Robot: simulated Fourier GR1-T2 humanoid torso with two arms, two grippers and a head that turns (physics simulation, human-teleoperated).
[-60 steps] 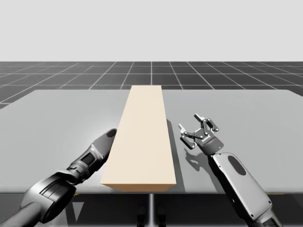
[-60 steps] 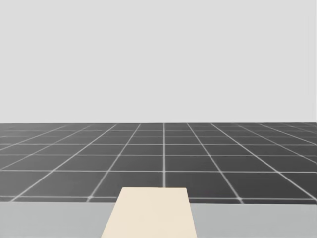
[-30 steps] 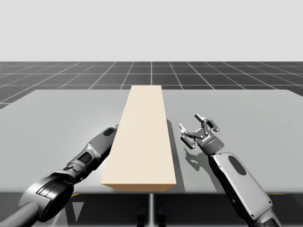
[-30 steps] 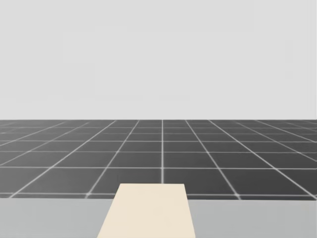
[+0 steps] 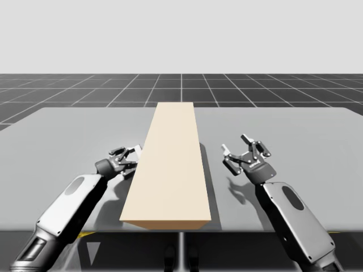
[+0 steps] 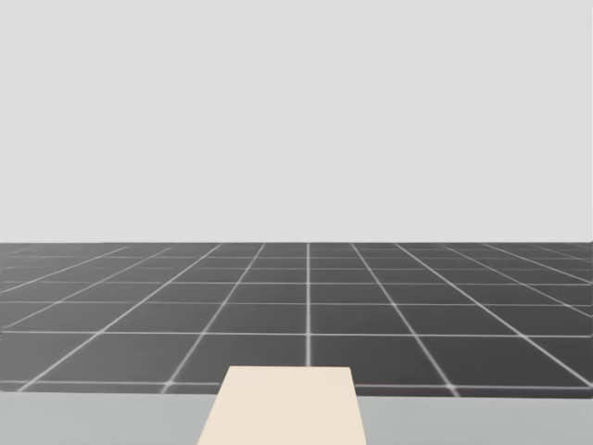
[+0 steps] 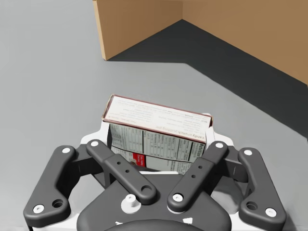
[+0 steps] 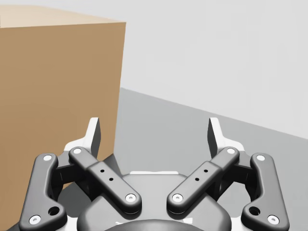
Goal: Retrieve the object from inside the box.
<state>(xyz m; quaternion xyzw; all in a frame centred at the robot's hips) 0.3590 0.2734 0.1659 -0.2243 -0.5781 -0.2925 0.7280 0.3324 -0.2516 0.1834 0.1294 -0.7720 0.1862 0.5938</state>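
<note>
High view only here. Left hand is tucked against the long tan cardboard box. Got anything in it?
Observer: Yes. Left wrist view: the left hand is shut on a small printed carton with dark red edging, gripped from both sides.
Operator: Right hand?
Observer: Right wrist view: the right hand is open and empty; the long tan cardboard box stands ahead of it, off to one side.
Operator: Head camera on it?
Observer: No, the head view looks over the box's far end at the dark grid floor.
</note>
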